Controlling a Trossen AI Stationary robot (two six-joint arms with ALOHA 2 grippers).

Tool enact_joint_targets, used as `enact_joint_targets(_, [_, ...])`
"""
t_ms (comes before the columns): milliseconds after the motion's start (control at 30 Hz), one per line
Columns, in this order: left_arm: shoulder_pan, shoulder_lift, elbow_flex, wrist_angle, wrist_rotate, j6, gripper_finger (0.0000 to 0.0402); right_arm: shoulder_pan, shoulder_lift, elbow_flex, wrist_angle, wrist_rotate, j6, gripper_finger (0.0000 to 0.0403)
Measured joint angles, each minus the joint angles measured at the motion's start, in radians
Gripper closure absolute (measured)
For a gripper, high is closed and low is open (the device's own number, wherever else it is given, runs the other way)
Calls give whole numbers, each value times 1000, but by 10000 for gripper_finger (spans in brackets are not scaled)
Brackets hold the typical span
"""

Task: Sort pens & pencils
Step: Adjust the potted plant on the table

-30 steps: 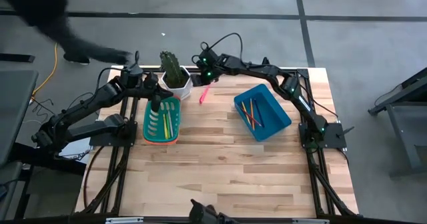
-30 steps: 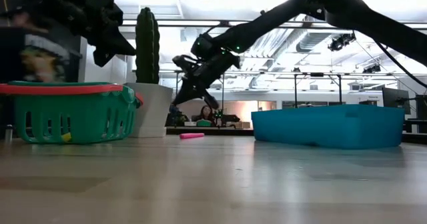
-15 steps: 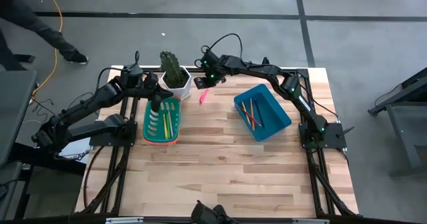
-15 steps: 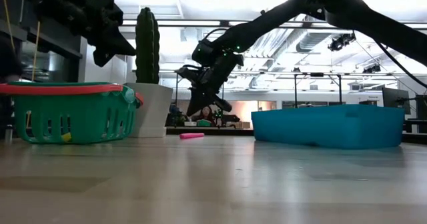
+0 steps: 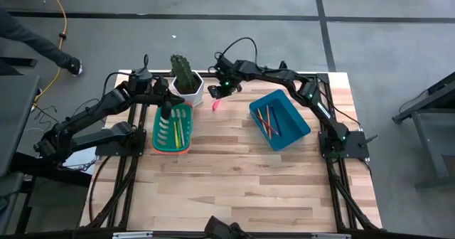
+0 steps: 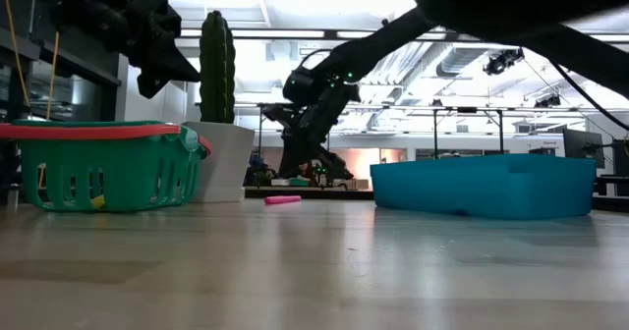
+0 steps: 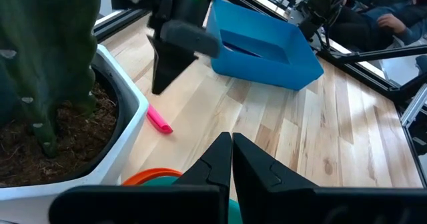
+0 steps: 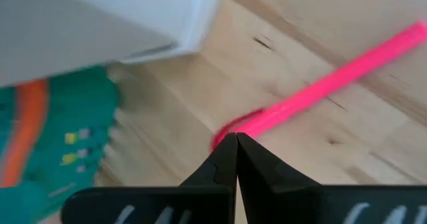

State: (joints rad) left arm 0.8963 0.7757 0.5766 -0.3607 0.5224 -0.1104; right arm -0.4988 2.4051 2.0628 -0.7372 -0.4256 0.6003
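Observation:
A hot-pink pen (image 5: pixel 216 102) (image 8: pixel 320 84) lies flat on the table between the white cactus pot and the blue bin. My right gripper (image 5: pixel 222 92) (image 8: pixel 235 139) is shut and points down at a slant over the pen's end nearest the pot. My left gripper (image 5: pixel 166 109) (image 7: pixel 231 139) hangs shut above the far end of the green basket (image 5: pixel 158 131), which holds pens (image 5: pixel 177 129). Several pencils (image 5: pixel 268 121) lie in the blue bin (image 5: pixel 295 118). My right gripper's shut tips stand at the pink pen's end (image 8: pixel 230 125) nearest the pot, coming from above at a slant. Whether they touch it I cannot tell; the left wrist view shows a small gap. The pen lies flat on the wood.
A cactus in a white pot (image 5: pixel 186 82) stands close to the left of the right gripper, at the table's far edge. The near half of the table (image 5: pixel 234 189) is bare wood. A person's leg (image 5: pixel 35 33) shows on the floor at the far left.
My right gripper has tipped more steeply downward and sunk toward the pink pen, staying shut. The pen has not moved. The person beyond the table's far left corner has walked off to the left.

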Motion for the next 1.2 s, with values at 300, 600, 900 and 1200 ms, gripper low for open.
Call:
enact_joint_targets(300, [0,0,0,0,0,-2,399,2,6,14,10,29,-6,403])
enact_joint_targets(600, [0,0,0,0,1,-2,399,-5,6,14,10,11,5,403])
enact_joint_targets(900, [0,0,0,-1,1,-1,399,-6,6,14,10,-34,-2,402])
enact_joint_targets(1200, [0,0,0,-1,1,0,399,-7,6,16,-31,-76,-44,357])
